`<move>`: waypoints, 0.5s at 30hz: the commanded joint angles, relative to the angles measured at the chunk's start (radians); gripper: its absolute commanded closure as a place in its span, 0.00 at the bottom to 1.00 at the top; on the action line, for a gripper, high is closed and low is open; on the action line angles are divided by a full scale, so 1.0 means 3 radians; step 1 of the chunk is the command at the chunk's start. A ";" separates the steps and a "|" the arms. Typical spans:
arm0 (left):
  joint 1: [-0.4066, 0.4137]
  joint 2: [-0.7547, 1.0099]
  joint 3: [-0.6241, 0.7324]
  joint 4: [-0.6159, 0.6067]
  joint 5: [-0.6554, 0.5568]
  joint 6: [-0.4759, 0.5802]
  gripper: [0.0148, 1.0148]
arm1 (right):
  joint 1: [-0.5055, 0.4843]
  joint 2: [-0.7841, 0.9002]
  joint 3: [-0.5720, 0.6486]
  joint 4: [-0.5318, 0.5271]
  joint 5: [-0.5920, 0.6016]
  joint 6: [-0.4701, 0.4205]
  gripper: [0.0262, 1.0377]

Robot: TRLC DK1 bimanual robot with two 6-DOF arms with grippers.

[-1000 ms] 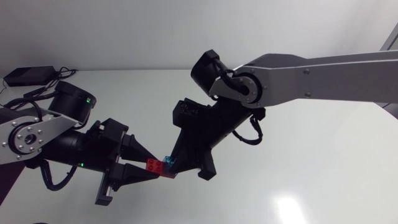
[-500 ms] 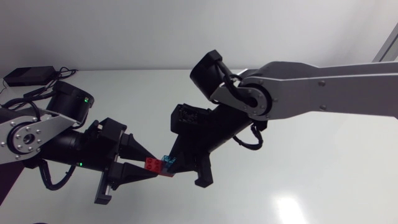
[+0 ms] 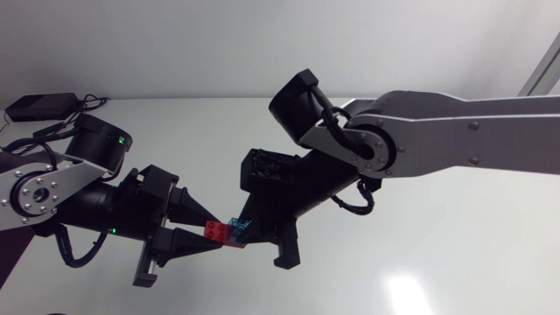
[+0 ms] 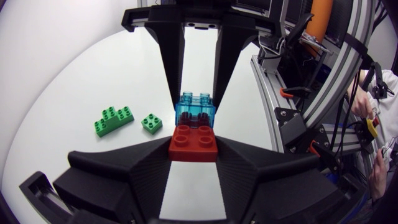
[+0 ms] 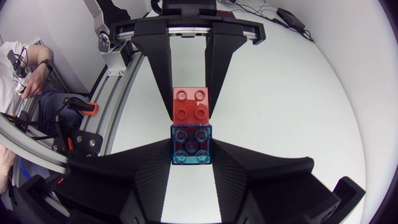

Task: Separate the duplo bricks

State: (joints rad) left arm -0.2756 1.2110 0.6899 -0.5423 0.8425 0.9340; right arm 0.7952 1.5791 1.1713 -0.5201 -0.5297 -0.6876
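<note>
A red duplo brick (image 3: 216, 231) and a translucent blue brick (image 3: 238, 226) are held together above the white table (image 3: 437, 254), the blue one stacked on one end of the red one. My left gripper (image 3: 213, 233) is shut on the red brick (image 4: 193, 142), coming in from the left. My right gripper (image 3: 248, 224) is shut on the blue brick (image 5: 191, 144), meeting it from the opposite side. In the left wrist view the blue brick (image 4: 195, 111) sits on the far end of the red one, between the right gripper's fingers (image 4: 174, 68). In the right wrist view the red brick (image 5: 191, 104) lies ahead between the left gripper's fingers (image 5: 163, 68).
Two green duplo bricks lie on the table below the grippers, a stepped one (image 4: 114, 120) and a small one (image 4: 151, 123). A black box (image 3: 39, 107) with cables sits at the back left corner.
My right arm's forearm and elbow have swung down and to the right while its gripper stayed on the blue brick. The left arm and both bricks have hardly moved.
</note>
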 commanded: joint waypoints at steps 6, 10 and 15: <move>0.0019 0.0085 -0.0075 -0.0003 0.0019 -0.0025 0.47 | 0.0034 -0.0043 -0.0121 -0.0015 0.0012 0.0042 0.75; -0.0012 0.0110 -0.0065 -0.0003 0.0019 -0.0051 0.44 | 0.0034 -0.0043 -0.0151 -0.0015 0.0002 0.0037 0.75; -0.0058 0.0110 -0.0055 -0.0003 0.0024 -0.0086 0.41 | 0.0029 -0.0048 -0.0156 -0.0010 0.0002 0.0032 0.75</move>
State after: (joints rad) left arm -0.2821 1.2289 0.6899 -0.5426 0.8413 0.9226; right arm 0.7990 1.5787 1.1515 -0.5201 -0.5266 -0.6880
